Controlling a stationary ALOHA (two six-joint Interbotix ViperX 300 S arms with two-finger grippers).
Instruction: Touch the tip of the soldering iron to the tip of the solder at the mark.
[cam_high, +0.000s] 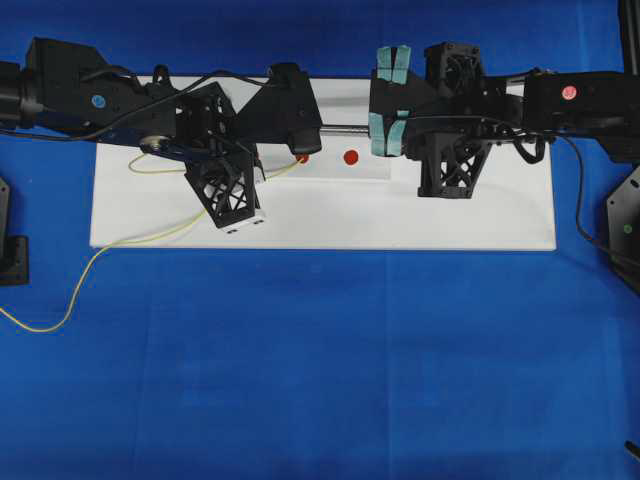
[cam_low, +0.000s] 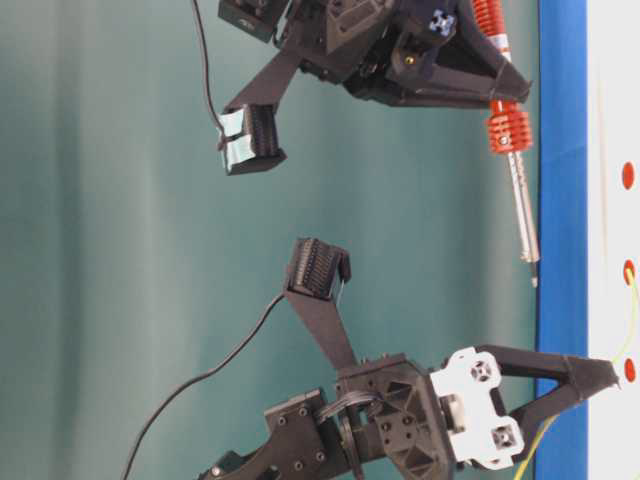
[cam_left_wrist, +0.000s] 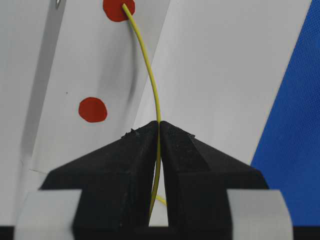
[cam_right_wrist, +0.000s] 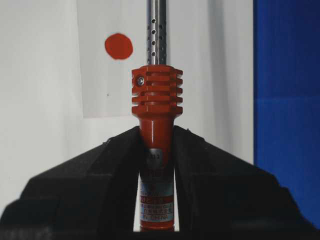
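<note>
1. The left gripper (cam_left_wrist: 159, 131) is clamped tight on the thin yellow solder wire (cam_left_wrist: 150, 75), whose tip lies on a red dot (cam_left_wrist: 116, 9).
2. The right gripper (cam_right_wrist: 156, 145) is closed around the orange-red-handled soldering iron (cam_right_wrist: 155, 100), which is held above the white board (cam_high: 400, 220).

Table: I see a blue cloth (cam_high: 320, 360) covering it.
On cloth: white board (cam_high: 450, 225).
On board: red dots (cam_high: 350, 157).
Trailing: solder (cam_high: 75, 300) runs from board onto cloth.
</note>
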